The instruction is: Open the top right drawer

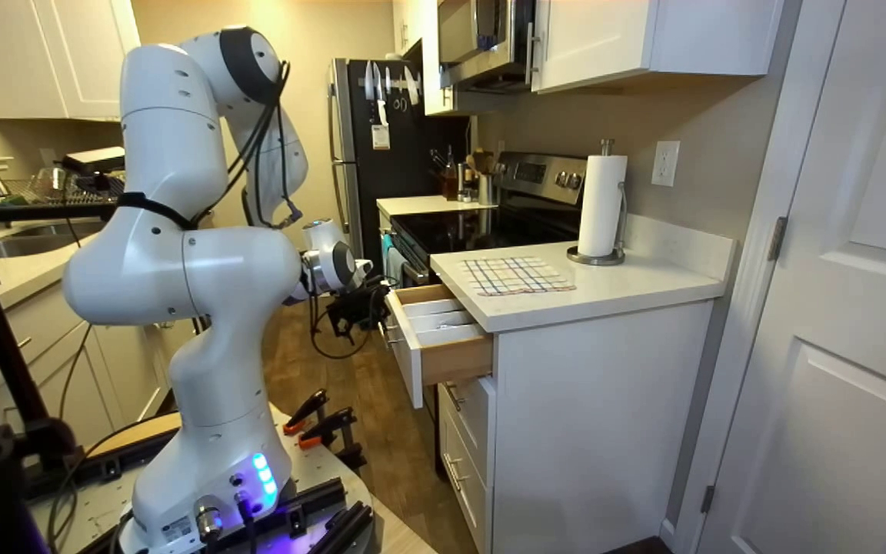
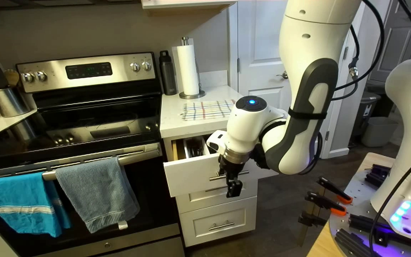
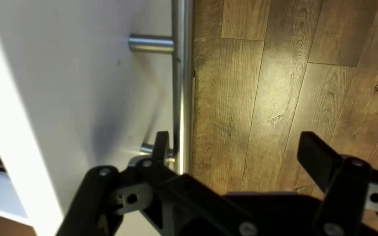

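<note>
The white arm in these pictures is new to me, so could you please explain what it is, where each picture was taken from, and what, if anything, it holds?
That is a robot arm, steered by a person, ending in a two-fingered tool. Two pictures come from cameras outside the robot, looking from different places. The third comes from the wrist camera, looking past the dark fingers at a metal handle and the wooden floor.

The job is opening the top right drawer, which already stands pulled out. On the countertop lies a checked cloth, and a paper towel roll stands upright.

The tool's fingers are wide apart, so nothing is gripped. In the wrist view the handle appears between them, close to one; I cannot tell whether they touch.
</note>
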Tool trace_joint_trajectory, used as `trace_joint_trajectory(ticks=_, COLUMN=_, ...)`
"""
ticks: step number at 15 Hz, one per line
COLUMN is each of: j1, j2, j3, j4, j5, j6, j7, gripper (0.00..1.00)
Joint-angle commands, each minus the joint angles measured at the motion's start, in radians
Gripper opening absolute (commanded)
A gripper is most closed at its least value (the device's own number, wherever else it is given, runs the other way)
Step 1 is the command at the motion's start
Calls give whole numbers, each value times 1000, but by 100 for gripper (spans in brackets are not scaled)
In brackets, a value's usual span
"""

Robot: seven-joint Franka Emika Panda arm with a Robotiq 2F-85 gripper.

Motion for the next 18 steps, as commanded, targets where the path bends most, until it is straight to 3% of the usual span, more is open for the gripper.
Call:
trace_joint_trajectory(ticks=1, j1=138, j2=-85, j3=-108, j4=-43, j5=9, j6=-12, j7=15, gripper=100)
trace_joint_trajectory(ticks=8, j1=354, j2=-98, j3=-278, j4=-28, j5=11, j6=-25, j7=21, gripper=100)
trace_joint_trajectory(ticks=13, j1=532, j2=-48, j3=-473, j4=-24, j5=23, j6=-15, j7=56, gripper=100)
trace_joint_trajectory(ticks=16, j1=599, j2=-35, j3=-564, j4=-34, j5=25, j6=-20, j7=74, gripper=100)
trace_joint_trajectory(ticks=18, j1=605, j2=-36, j3=-588, j4=-42, j5=22, j6=-29, j7=79, gripper=100)
